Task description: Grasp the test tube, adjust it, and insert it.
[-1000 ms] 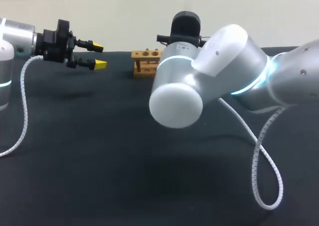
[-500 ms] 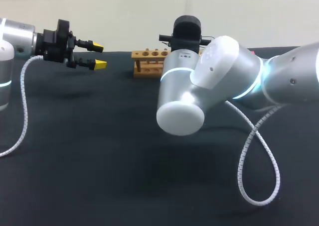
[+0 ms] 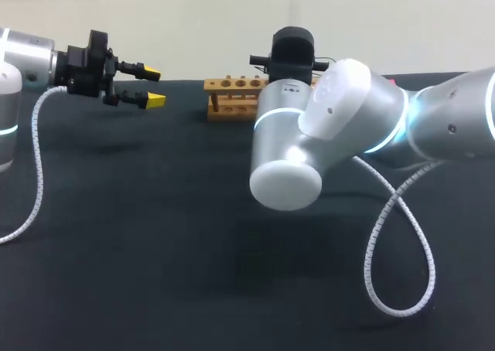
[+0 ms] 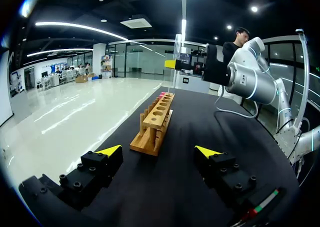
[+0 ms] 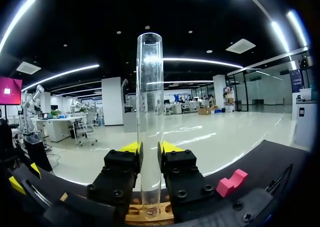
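Observation:
A clear glass test tube [image 5: 150,112] stands upright with my right gripper [image 5: 150,151] shut on its lower part. Its bottom end hangs just over the wooden rack [image 5: 131,216]; I cannot tell whether it has entered a hole. From the left wrist view, the tube [image 4: 177,57] and right gripper [image 4: 175,65] are above the far end of the rack [image 4: 155,122]. In the head view the rack [image 3: 230,96] stands at the table's back, and the right gripper's black body [image 3: 292,43] partly covers its right part, fingers hidden. My left gripper [image 3: 153,87] hovers open left of the rack, empty [image 4: 158,152].
A small pink block [image 5: 232,183] lies on the black table to the right of the rack, beyond its far end in the left wrist view [image 4: 161,94]. My right arm's elbow [image 3: 288,181] and its white coiled cable [image 3: 387,235] hang over the table's middle.
My right arm has shifted a little to the right, carrying the tube along the rack's far end. The left arm has stayed still.

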### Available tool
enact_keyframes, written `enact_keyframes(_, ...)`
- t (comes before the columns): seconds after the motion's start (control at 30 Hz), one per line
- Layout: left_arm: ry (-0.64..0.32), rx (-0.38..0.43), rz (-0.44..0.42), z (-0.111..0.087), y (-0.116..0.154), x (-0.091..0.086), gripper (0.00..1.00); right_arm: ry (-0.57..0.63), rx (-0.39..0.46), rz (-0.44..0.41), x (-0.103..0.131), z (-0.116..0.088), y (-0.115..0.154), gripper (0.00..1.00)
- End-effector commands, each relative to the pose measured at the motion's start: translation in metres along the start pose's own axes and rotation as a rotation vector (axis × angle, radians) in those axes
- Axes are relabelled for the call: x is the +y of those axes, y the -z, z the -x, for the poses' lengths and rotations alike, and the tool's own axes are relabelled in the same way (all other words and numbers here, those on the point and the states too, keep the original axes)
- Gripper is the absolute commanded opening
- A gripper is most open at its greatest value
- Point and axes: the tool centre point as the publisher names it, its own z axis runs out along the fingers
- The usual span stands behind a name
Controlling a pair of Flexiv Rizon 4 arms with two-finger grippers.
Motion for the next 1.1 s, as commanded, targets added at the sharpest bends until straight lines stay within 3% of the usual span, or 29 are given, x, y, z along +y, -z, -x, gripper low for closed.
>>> enact_keyframes(0.03, -0.003, -0.003, 0.006, -0.001, 0.000, -0.002, 1.00, 0.002, 0.004, 0.007, -0.002, -0.004, -0.005, 0.00)
enact_keyframes(1.1, -0.003, -0.003, 0.006, -0.001, 0.000, -0.002, 1.00, -0.011, 0.037, 0.017, -0.001, -0.029, -0.017, 0.00)
